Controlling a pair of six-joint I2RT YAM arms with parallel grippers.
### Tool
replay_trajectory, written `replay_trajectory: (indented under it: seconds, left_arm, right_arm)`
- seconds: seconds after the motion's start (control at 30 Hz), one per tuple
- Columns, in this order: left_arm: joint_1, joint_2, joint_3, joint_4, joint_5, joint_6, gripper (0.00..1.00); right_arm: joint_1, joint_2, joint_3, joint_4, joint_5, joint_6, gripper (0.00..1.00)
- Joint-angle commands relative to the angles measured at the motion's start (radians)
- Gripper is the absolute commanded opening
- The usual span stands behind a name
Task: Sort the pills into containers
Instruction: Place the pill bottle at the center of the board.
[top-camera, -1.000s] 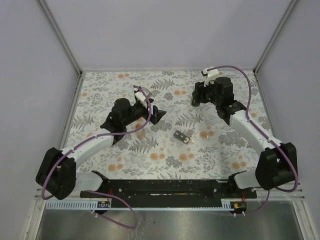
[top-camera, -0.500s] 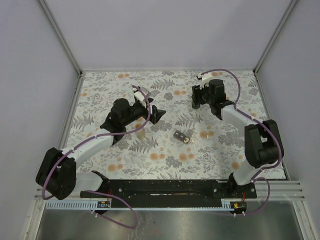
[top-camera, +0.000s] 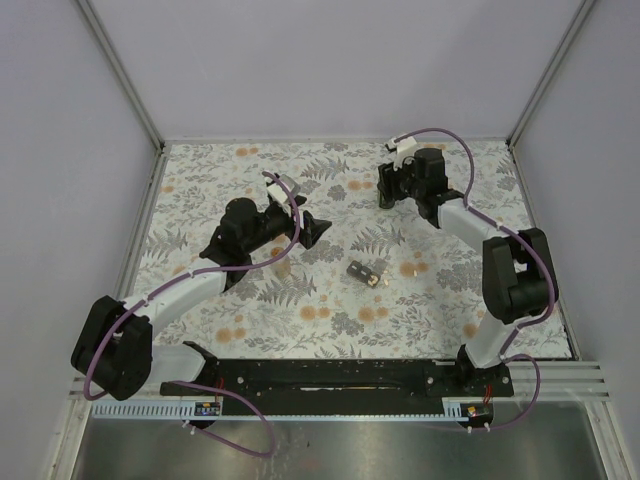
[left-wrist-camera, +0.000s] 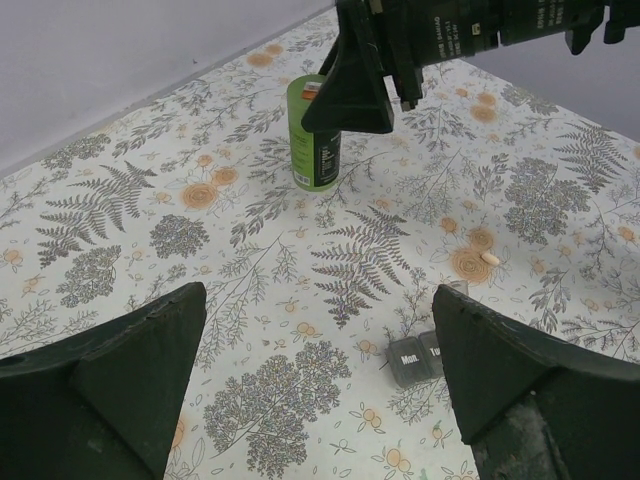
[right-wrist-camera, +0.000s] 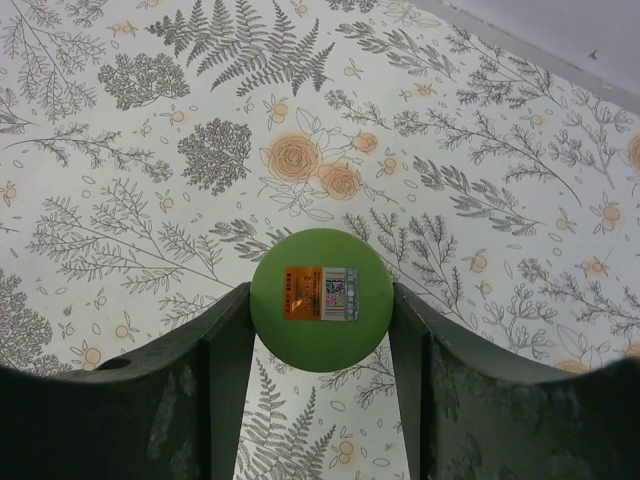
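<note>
Green bottle (left-wrist-camera: 315, 140) is upright in the air over the far right of your flowery table (top-camera: 200, 200), and your right gripper (right-wrist-camera: 318, 310) holds its upper part from the side. Your left gripper (left-wrist-camera: 318, 310) is spread wide mid-table, near the grey pill box (left-wrist-camera: 417, 357) and a loose pill (left-wrist-camera: 490, 258).

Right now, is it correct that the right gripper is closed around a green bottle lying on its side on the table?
Not quite: the green bottle is held upright above the table, not on its side, as the left wrist view shows. The right gripper is indeed closed around it.
</note>
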Motion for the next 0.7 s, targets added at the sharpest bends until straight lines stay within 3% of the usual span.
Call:
replay_trajectory:
  seconds: [0.0, 0.2, 0.3, 0.5, 0.67]
  left_arm:
    - [0.006, -0.031, 0.002, 0.061, 0.025, -0.009, 0.99]
    - [0.006, -0.031, 0.002, 0.064, 0.027, -0.009, 0.99]
    - [0.006, -0.030, 0.002, 0.064, 0.027, -0.009, 0.99]
    - [0.007, -0.028, 0.000, 0.064, 0.027, -0.007, 0.99]
    - [0.007, -0.031, 0.003, 0.056, 0.029, -0.003, 0.99]
  right_arm:
    - [-0.007, 0.043, 0.131, -0.107, -0.025, -0.058, 0.08]
    - [-0.008, 0.093, 0.224, -0.256, -0.013, -0.091, 0.01]
    - [-0.007, 0.087, 0.211, -0.239, -0.026, -0.113, 0.00]
    - [-0.008, 0.067, 0.177, -0.191, -0.207, -0.176, 0.00]
    - [-0.008, 0.139, 0.305, -0.343, -0.361, -0.266, 0.00]
